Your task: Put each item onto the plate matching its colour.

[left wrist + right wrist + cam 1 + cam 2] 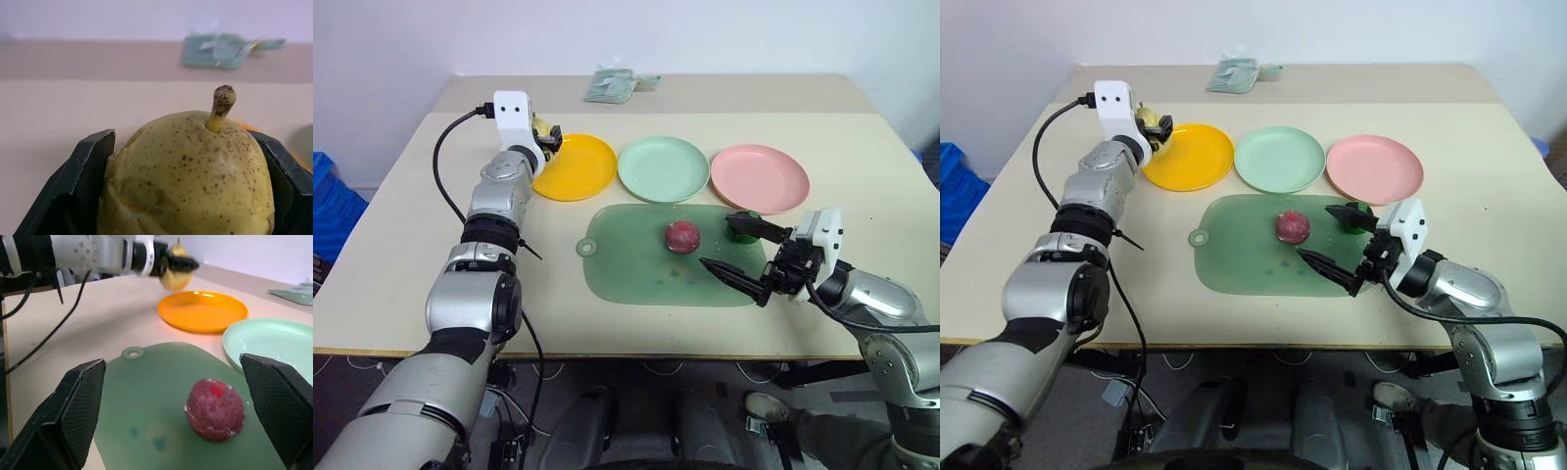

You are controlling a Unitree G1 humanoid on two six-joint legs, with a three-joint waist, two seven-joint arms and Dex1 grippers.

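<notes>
Pale wood counter point(401, 225) is carrying three plates in a far row: orange-yellow plate point(576, 166), mint plate point(663, 167), pink plate point(761, 177). Your left gripper point(546, 138) is pinching the speckled, stemmed yellow pear point(188, 176) at the orange-yellow plate's left edge. Your right gripper point(741, 251) is hanging with fingers spread right of the dark red ball point(683, 236) lying on the green mat point(636, 269).

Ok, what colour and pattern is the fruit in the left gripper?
Pale yellow pear with brown speckles, clearest in the left wrist view.
</notes>
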